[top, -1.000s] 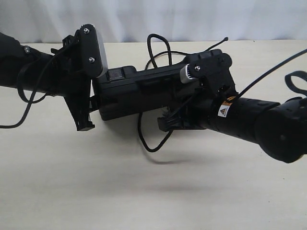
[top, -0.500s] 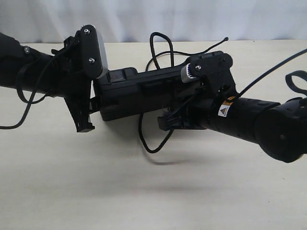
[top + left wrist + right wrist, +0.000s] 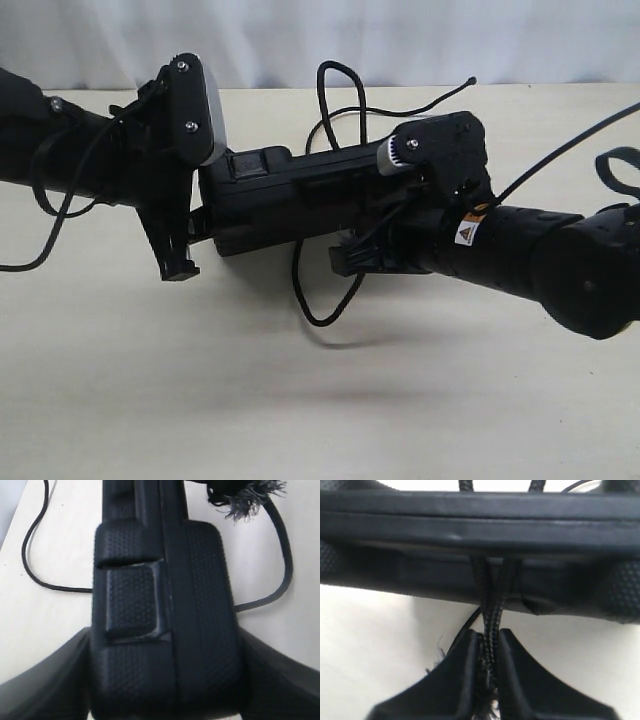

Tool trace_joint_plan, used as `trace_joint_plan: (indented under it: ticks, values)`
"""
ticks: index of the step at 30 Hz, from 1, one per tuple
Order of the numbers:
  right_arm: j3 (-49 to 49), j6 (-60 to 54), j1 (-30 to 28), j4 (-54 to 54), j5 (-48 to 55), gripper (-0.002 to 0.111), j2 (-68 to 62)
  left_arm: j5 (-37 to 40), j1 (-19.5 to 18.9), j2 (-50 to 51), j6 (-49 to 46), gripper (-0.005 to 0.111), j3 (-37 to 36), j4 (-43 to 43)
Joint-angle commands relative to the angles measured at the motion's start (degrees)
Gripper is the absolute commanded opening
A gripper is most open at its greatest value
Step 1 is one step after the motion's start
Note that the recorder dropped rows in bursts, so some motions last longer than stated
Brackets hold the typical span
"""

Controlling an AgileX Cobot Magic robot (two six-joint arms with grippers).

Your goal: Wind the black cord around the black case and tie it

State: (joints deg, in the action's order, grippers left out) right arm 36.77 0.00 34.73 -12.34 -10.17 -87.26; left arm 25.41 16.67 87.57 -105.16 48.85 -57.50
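Observation:
The black case (image 3: 290,195) hangs above the table between both arms. My left gripper (image 3: 195,215) is shut on its left end; in the left wrist view the textured case end (image 3: 165,605) fills the space between the spread jaws of the left gripper (image 3: 165,632). The black cord (image 3: 335,90) loops above the case, its small knotted tip (image 3: 470,82) lies at the back, and another loop (image 3: 320,310) hangs below. My right gripper (image 3: 360,255) is under the case. Its jaws (image 3: 490,635) are shut on doubled cord strands (image 3: 492,595) running over the case edge (image 3: 480,530). The frayed tuft (image 3: 250,502) shows beside the case.
The beige table (image 3: 300,400) stretches toward the front, with a white curtain (image 3: 400,40) behind it. A smooth arm cable (image 3: 560,150) rises from my right arm, and a black strap (image 3: 620,165) sits at the far right. Another cable (image 3: 30,260) trails from my left arm.
The case has shifted slightly to the right and tilted. The cord loop above it has risen a little, and my right wrist has stayed in place. Both grips are unchanged.

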Motion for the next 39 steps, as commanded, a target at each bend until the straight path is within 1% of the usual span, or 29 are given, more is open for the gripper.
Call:
trace_joint_plan:
  ticks: [1, 2, 4, 9, 10, 13, 15, 19, 20, 21, 24, 25, 26, 27, 29, 30, 33, 37, 39]
  values:
    - [0.25, 0.0, 0.07, 0.17, 0.21, 0.004, 0.03, 7.01, 0.72, 0.89, 1.52, 0.082, -0.75, 0.02]
    - [0.25, 0.0, 0.07, 0.17, 0.21, 0.004, 0.03, 6.58, 0.72, 0.89, 1.52, 0.091, -0.75, -0.09]
    - [0.25, 0.0, 0.07, 0.17, 0.21, 0.004, 0.03, 6.3, 0.72, 0.48, 1.52, 0.095, -0.64, -0.09]
    - [0.25, 0.0, 0.07, 0.17, 0.27, 0.004, 0.03, 5.25, 0.72, -5.89, 1.52, 0.094, 1.66, -0.11]
    - [0.25, 0.0, 0.07, 0.17, 0.27, 0.004, 0.03, 3.66, 0.72, -7.24, 1.52, 0.094, 1.75, -0.01]
    - [0.25, 0.0, 0.07, 0.17, 0.42, 0.004, 0.03, -5.13, 0.72, -10.76, 3.01, 0.094, 1.99, -0.81]
    - [0.25, 0.0, 0.07, 0.17, 0.42, 0.004, 0.03, -8.51, 0.72, -11.04, 5.08, 0.094, 1.99, -3.84]
    - [0.25, 0.0, 0.07, 0.17, 0.42, 0.004, 0.03, -8.82, 0.72, -10.53, 5.76, 0.094, 2.69, -9.78]
    - [0.25, 0.0, 0.07, 0.17, 0.42, 0.004, 0.03, -8.82, 0.72, -10.07, 7.68, 0.094, 3.49, -11.02]
    - [0.25, 0.0, 0.07, 0.17, 0.42, 0.004, 0.03, -7.56, 0.62, -9.33, 10.72, 0.094, 4.67, -11.14]
    - [0.25, 0.0, 0.07, 0.17, 0.42, 0.004, 0.03, -0.3, -0.58, -4.81, 20.83, 0.094, 9.76, -10.37]
    - [0.25, 0.0, 0.07, 0.17, 0.42, 0.004, 0.03, 1.87, -1.41, -2.99, 26.07, 0.094, 11.73, -9.92]
    - [0.25, 0.0, 0.07, 0.17, 0.56, 0.004, 0.03, 4.57, -2.85, -0.55, 34.66, 0.094, 14.97, -8.42]
    - [0.25, 0.0, 0.07, 0.17, 0.76, 0.004, 0.03, 9.45, -4.7, 2.98, 45.33, 0.094, 19.14, -4.88]
    - [0.25, 0.0, 0.07, 0.17, 1.06, 0.004, 0.03, 15.48, -6.58, 6.95, 55.71, 0.094, 24.14, -0.44]
    - [0.25, 0.0, 0.07, 0.17, 1.2, 0.004, 0.03, 18.75, -7.43, 8.98, 59.38, 0.094, 26.66, 1.12]
    - [0.25, 0.0, 0.07, 0.17, 1.32, 0.004, 0.03, 26.56, -8.8, 13.58, 60.74, 0.094, 31.39, 1.1]
    - [0.25, -0.42, 0.07, 0.17, 1.32, 0.004, 0.03, 27.65, -8.66, 17.41, 60.42, 0.094, 34.06, 0.68]
    - [0.25, -0.42, 0.07, 0.17, 1.32, 0.004, 0.03, 28.11, -8.65, 18.7, 58.37, 0.094, 34.27, -0.98]
